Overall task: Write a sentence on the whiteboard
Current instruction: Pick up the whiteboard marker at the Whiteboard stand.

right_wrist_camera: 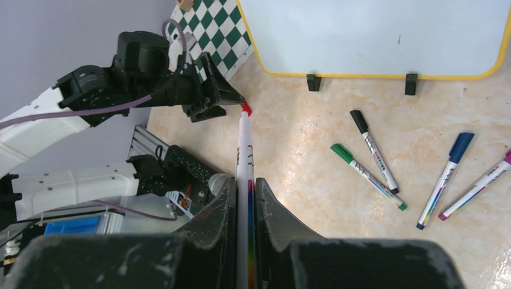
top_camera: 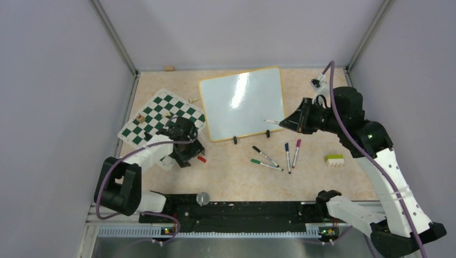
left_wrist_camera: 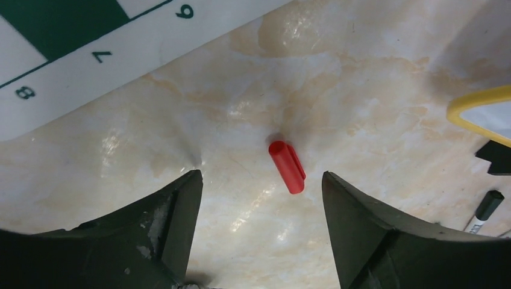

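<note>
The whiteboard (top_camera: 242, 102) looked blank, writing all left to do — right fingers (right_wrist_camera: 217, 223) clenched the uncapped red marker (right_wrist_camera: 244, 156) near its clipped edge, left fingers (left_wrist_camera: 175, 211) released above the red cap (left_wrist_camera: 287, 167).

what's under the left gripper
A red cap lies on the table below the open left gripper. Its fingers hide the table at either side.
</note>
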Action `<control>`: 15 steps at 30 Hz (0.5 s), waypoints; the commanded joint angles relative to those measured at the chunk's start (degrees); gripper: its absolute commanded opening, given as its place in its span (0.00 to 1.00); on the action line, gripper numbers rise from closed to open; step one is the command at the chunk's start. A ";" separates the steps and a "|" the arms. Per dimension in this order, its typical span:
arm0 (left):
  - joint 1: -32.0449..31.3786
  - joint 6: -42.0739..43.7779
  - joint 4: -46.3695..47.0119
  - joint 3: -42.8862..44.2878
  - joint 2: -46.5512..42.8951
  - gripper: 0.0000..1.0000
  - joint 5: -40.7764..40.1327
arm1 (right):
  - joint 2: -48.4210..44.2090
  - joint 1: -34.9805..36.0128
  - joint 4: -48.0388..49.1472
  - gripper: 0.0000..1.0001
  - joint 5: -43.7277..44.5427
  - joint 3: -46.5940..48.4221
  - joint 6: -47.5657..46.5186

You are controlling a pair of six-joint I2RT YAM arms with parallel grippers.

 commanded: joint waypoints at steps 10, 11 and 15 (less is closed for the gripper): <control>2.64 18.57 -0.06 11.86 -13.81 0.98 1.17 | 3.48 -0.17 0.93 0.00 3.93 1.89 -6.38; 3.33 20.12 0.92 12.40 -13.89 0.99 1.96 | 4.35 -0.13 1.77 0.00 3.30 1.79 -6.23; 6.01 23.89 3.75 14.96 -13.43 0.99 2.96 | 7.29 -0.18 4.96 0.00 0.16 2.19 -4.22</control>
